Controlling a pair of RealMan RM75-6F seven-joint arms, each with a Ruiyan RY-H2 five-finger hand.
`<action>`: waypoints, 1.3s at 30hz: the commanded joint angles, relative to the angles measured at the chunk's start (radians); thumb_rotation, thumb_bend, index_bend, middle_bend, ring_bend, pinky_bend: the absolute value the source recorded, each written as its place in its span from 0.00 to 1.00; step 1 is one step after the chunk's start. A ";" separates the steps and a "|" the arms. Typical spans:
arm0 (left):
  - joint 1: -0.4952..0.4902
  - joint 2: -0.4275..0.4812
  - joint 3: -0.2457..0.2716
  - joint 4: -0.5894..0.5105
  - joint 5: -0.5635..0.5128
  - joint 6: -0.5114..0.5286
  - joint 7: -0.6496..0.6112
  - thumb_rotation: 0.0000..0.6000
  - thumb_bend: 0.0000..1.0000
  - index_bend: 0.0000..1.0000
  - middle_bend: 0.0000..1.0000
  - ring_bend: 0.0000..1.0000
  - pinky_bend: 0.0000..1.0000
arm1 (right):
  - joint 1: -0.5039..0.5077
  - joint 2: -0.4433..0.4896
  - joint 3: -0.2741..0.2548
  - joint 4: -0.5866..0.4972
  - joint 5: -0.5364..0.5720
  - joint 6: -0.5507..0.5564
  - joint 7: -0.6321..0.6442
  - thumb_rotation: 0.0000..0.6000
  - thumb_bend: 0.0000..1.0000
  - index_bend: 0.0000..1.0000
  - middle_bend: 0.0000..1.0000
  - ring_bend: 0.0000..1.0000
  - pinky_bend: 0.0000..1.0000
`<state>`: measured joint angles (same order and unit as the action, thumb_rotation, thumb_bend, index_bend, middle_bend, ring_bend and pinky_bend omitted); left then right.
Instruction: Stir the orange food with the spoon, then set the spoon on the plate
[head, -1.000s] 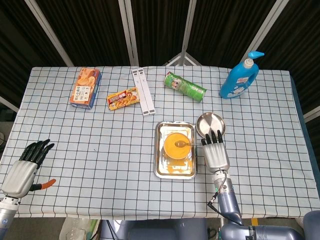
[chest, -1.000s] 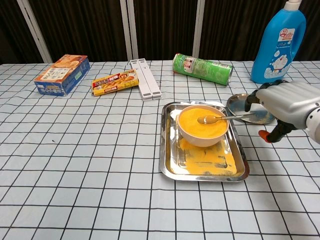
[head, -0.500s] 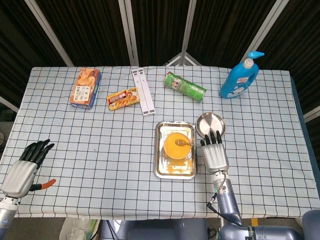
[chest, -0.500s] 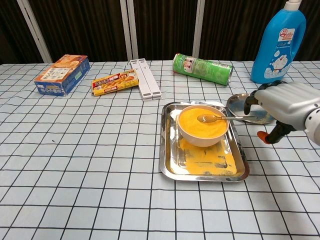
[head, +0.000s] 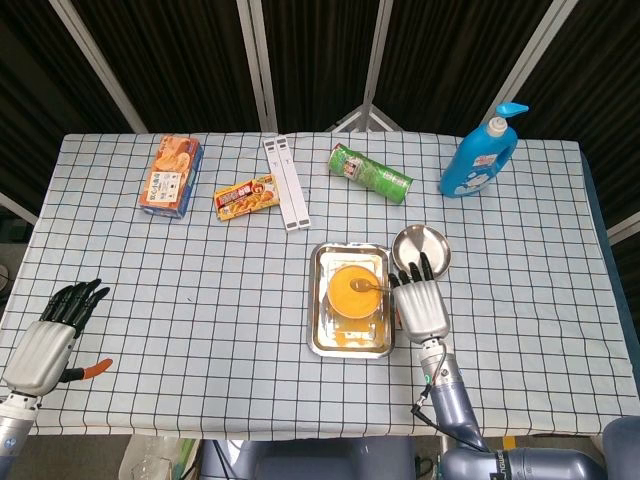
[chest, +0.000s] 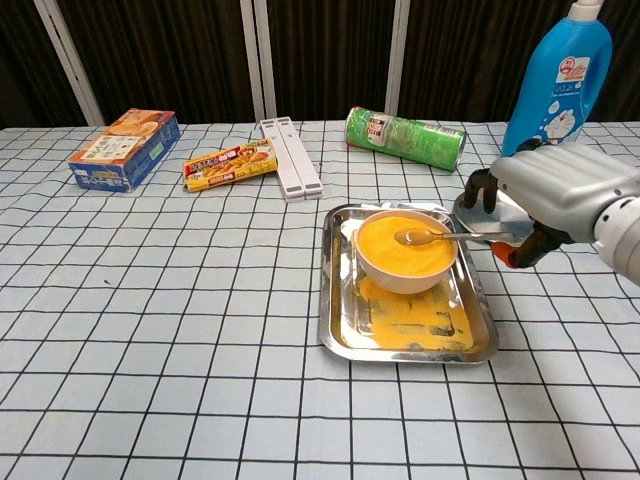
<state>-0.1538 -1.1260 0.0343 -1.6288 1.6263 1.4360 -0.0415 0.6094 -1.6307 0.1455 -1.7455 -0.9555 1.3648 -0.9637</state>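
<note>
A white bowl of orange food (chest: 404, 250) stands in a steel tray (chest: 400, 352) smeared with orange. The metal spoon (chest: 432, 237) lies with its scoop on the food and its handle over the bowl's right rim. My right hand (chest: 560, 192) hovers at the handle's end with fingers bent down and the thumb just under the handle tip; no grip shows. In the head view the right hand (head: 420, 300) sits beside the tray (head: 322, 330), its fingers reaching over the small steel plate (head: 422, 240). My left hand (head: 50, 335) lies open at the table's front left.
A green chip can (chest: 404, 137) lies behind the tray and a blue bottle (chest: 556, 85) stands at the back right. Two food boxes (chest: 125, 148) (chest: 231, 164) and a white bar (chest: 290, 158) lie at the back left. The plate (chest: 500, 225) is partly hidden by my right hand.
My right hand has shifted left and a little forward, from beside the plate to the spoon handle's end. The spoon, the bowl and my left hand have not moved.
</note>
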 joint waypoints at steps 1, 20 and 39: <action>-0.001 0.001 0.001 -0.001 -0.001 -0.002 -0.002 1.00 0.00 0.00 0.00 0.00 0.00 | 0.008 -0.006 0.002 0.003 0.004 -0.013 -0.003 1.00 0.45 0.35 0.38 0.23 0.00; -0.013 0.010 0.002 -0.011 -0.020 -0.038 -0.020 1.00 0.00 0.00 0.00 0.00 0.00 | 0.063 -0.063 0.061 0.106 0.077 -0.061 -0.019 1.00 0.45 0.40 0.39 0.24 0.00; -0.014 0.013 0.003 -0.014 -0.020 -0.039 -0.022 1.00 0.00 0.00 0.00 0.00 0.00 | 0.069 -0.078 0.052 0.135 0.106 -0.062 -0.016 1.00 0.45 0.42 0.40 0.24 0.00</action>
<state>-0.1682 -1.1130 0.0374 -1.6431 1.6063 1.3974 -0.0638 0.6782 -1.7077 0.1973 -1.6111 -0.8501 1.3022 -0.9800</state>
